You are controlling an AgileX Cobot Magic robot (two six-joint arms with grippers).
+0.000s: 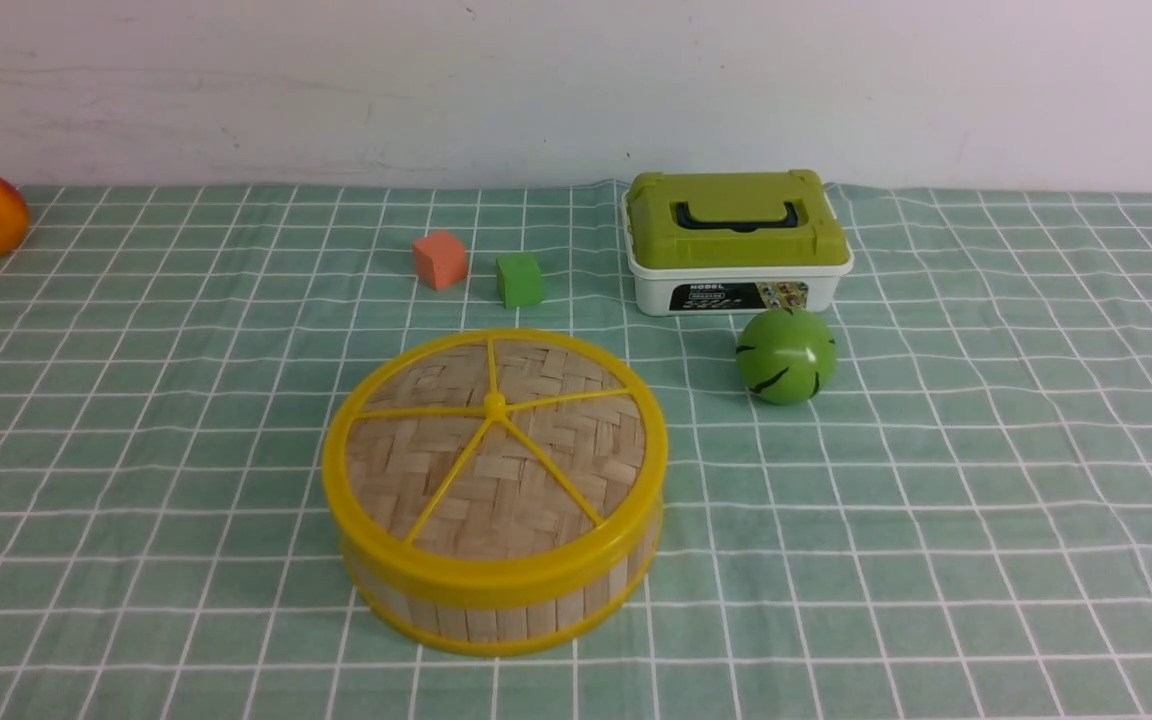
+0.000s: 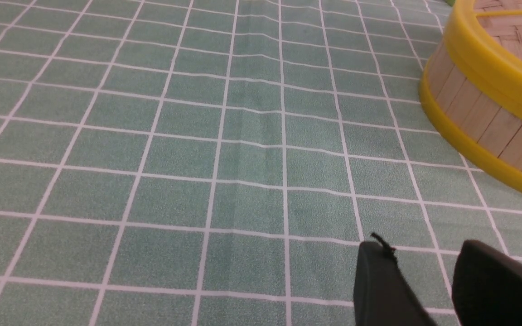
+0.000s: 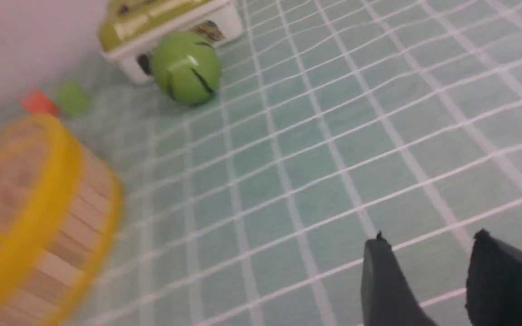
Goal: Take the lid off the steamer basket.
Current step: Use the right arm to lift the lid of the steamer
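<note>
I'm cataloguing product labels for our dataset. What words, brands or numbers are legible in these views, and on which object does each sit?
"MOBEL", first letter uncertain: on the front wall of the white box with green lid.
The black sticker beneath that word: print too small to read, and blurred in the right wrist view.
The steamer basket, its lid and the green ball: no text seen.

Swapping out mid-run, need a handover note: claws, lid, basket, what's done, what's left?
Left claw: open, empty, low over the cloth, beside the steamer basket but not touching it.
Right claw: open, empty, over the cloth, apart from the basket.
Lid: seated on the basket, mid-table.
Done: nothing; no contact yet.
Left: grasp the lid, lift it off.
</note>
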